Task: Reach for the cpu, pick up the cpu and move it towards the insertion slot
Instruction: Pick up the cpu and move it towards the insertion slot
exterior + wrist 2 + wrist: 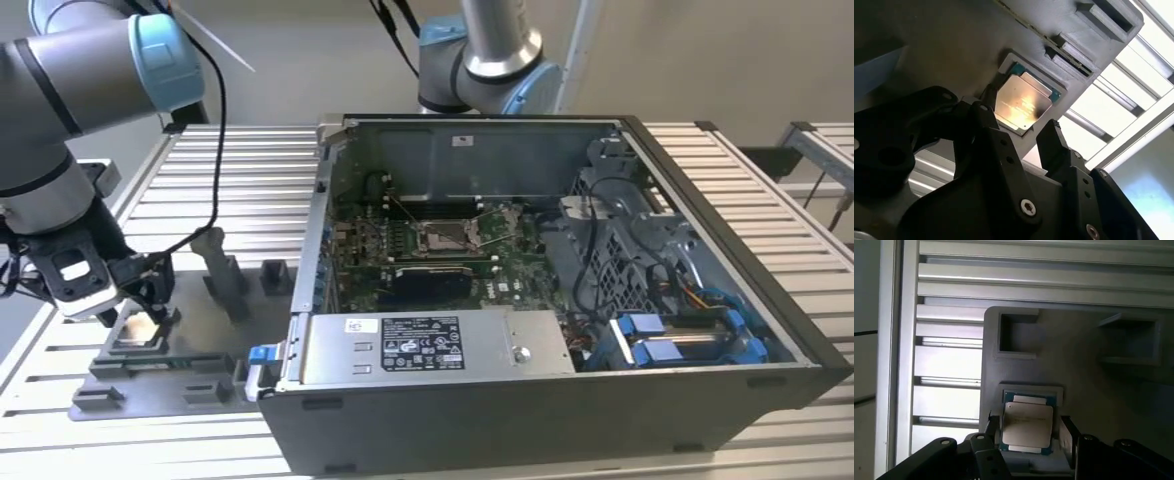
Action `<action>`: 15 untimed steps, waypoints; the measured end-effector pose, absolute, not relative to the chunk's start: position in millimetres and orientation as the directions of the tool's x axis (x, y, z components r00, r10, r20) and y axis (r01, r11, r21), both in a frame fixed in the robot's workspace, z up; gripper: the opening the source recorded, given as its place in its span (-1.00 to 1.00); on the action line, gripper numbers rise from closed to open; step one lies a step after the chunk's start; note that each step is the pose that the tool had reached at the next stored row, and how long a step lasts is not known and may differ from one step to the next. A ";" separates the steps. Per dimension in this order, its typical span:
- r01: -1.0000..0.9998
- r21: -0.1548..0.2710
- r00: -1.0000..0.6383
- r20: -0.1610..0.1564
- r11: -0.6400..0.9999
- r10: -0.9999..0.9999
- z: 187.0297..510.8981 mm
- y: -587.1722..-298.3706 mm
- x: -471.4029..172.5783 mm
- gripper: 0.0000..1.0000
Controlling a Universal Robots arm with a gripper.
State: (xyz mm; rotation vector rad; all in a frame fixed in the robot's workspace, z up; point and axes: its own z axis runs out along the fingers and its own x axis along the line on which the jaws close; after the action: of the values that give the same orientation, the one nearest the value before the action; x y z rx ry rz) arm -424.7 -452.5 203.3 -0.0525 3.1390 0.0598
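In both wrist views the pincer (1029,432) is spread, one dark finger (985,120) on each side of the cpu (1027,425), which lies flat in a shallow square recess of the grey plastic fixture (1089,385). The exterior view places this fixture on the slatted metal counter (747,180) at its left. The insertion slot (441,235) sits well apart on the green board inside the open computer case (534,410).

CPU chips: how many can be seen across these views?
1: the cpu lies in a recess of the grey fixture, between the gripper's jaws. The insertion slot looks dark at its centre; others may be hidden.
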 end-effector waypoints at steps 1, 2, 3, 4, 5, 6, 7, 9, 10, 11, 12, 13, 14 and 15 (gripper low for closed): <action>-0.033 0.038 -0.999 -0.002 0.999 -0.033 202.0 -452.4 -424.7 1.00; -0.033 0.038 -0.999 -0.002 0.999 -0.033 200.8 -452.4 -424.8 1.00; -0.033 0.038 -0.999 -0.002 0.999 -0.033 199.7 -452.4 -424.8 1.00; -0.032 0.038 -0.999 -0.002 0.999 -0.032 198.5 -452.4 -424.8 1.00; -0.032 0.038 -0.999 -0.002 0.999 -0.032 197.4 -452.4 -424.8 1.00; -0.031 0.038 -1.000 -0.002 0.999 -0.031 195.4 -452.5 -424.8 1.00; -0.030 0.038 -1.000 -0.002 0.999 -0.030 194.4 -452.4 -424.8 1.00; -0.028 0.038 -1.000 -0.002 0.999 -0.028 192.8 -452.4 -424.8 1.00; -0.028 0.038 -1.000 -0.002 0.999 -0.028 192.2 -452.5 -424.8 1.00; -0.028 0.038 -1.000 -0.002 0.999 -0.028 191.8 -452.5 -424.8 1.00; -0.028 0.038 -1.000 -0.002 0.999 -0.028 191.2 -452.5 -424.8 1.00; -0.028 0.038 -1.000 -0.002 0.999 -0.027 190.9 -452.5 -424.8 1.00; -0.028 0.038 -1.000 -0.002 0.999 -0.028 190.8 -452.5 -424.8 1.00; -0.028 0.038 -1.000 -0.002 0.999 -0.027 190.8 -452.5 -424.8 1.00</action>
State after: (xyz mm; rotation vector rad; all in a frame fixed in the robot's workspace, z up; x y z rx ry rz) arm -424.8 -452.5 190.8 -0.0431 3.1392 0.0596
